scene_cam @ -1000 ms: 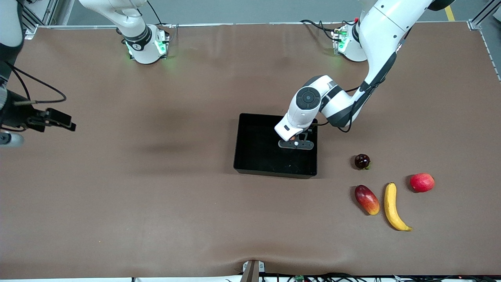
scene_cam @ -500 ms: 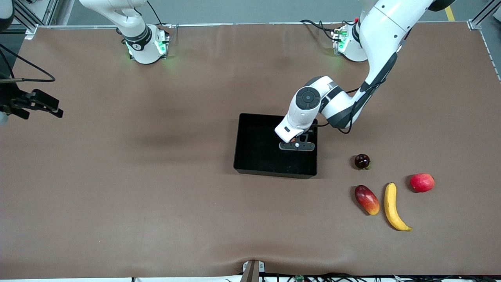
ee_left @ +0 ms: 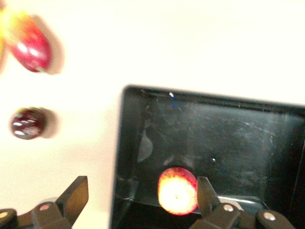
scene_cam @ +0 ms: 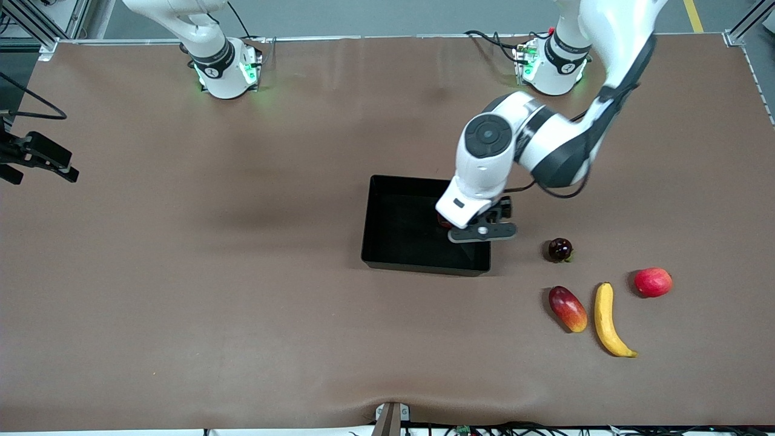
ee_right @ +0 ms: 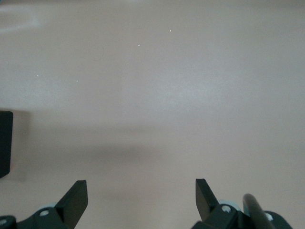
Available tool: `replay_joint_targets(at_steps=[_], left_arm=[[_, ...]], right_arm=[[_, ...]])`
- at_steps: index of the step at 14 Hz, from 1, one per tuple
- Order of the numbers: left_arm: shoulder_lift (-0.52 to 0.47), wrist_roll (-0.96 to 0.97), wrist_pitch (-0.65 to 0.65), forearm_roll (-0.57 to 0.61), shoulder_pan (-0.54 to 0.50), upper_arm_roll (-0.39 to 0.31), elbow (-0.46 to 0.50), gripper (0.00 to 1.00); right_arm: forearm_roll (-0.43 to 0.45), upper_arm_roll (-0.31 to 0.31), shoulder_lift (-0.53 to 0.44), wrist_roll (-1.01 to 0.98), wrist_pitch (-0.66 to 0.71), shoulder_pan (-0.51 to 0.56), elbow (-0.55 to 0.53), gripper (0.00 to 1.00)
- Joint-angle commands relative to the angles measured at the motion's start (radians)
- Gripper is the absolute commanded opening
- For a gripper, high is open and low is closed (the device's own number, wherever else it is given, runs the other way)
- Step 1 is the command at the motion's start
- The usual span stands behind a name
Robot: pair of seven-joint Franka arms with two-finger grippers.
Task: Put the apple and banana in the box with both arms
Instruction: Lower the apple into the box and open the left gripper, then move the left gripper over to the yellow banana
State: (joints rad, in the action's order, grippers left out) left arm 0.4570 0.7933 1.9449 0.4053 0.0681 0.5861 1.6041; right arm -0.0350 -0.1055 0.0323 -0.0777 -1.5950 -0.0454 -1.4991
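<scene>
The apple (ee_left: 177,191) lies on the floor of the black box (scene_cam: 396,227), near the wall toward the left arm's end. In the front view only a sliver of the apple (scene_cam: 442,221) shows under the left hand. My left gripper (scene_cam: 482,232) is open and empty above that wall. In the left wrist view, my left gripper (ee_left: 140,198) has one finger (ee_left: 206,194) just beside the apple. The banana (scene_cam: 607,320) lies on the table nearer the front camera, toward the left arm's end. My right gripper (scene_cam: 53,163) is open and empty over the right arm's end of the table; its wrist view also shows the gripper (ee_right: 140,195).
A dark maroon fruit (scene_cam: 560,249), a red-and-yellow mango-like fruit (scene_cam: 567,309) and a plain red fruit (scene_cam: 652,282) lie around the banana. The maroon fruit (ee_left: 27,123) and mango-like fruit (ee_left: 31,45) also show in the left wrist view.
My left gripper has risen and shifted toward the left arm's end of the box, and the apple stays in the box. My right gripper has drawn back toward the table's edge.
</scene>
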Motion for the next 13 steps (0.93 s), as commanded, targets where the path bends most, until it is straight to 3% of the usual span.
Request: replay_joint_targets(at_steps=[1, 6, 10, 13], left_arm=[[0.011, -0.15, -0.037, 0.007, -0.115, 0.015, -0.043, 1.0], [0.038, -0.483, -0.018, 0.015, -0.31, 0.009, -0.066, 1.0], [0.155, -0.773, 0.164, 0.009, -0.483, 0.008, -0.09, 1.0], [0.259, -0.804, 0.271, 0.013, -0.531, 0.003, -0.127, 1.0]], right_arm=[[0.011, 0.009, 0.003, -0.002, 0.073, 0.009, 0.023, 1.0], [0.021, 0.006, 0.006, -0.004, 0.073, 0.012, 0.043, 1.0], [0.02, 0.004, 0.005, 0.001, 0.078, 0.012, 0.045, 1.0], [0.017, 0.004, 0.003, 0.006, 0.084, 0.012, 0.046, 1.0]])
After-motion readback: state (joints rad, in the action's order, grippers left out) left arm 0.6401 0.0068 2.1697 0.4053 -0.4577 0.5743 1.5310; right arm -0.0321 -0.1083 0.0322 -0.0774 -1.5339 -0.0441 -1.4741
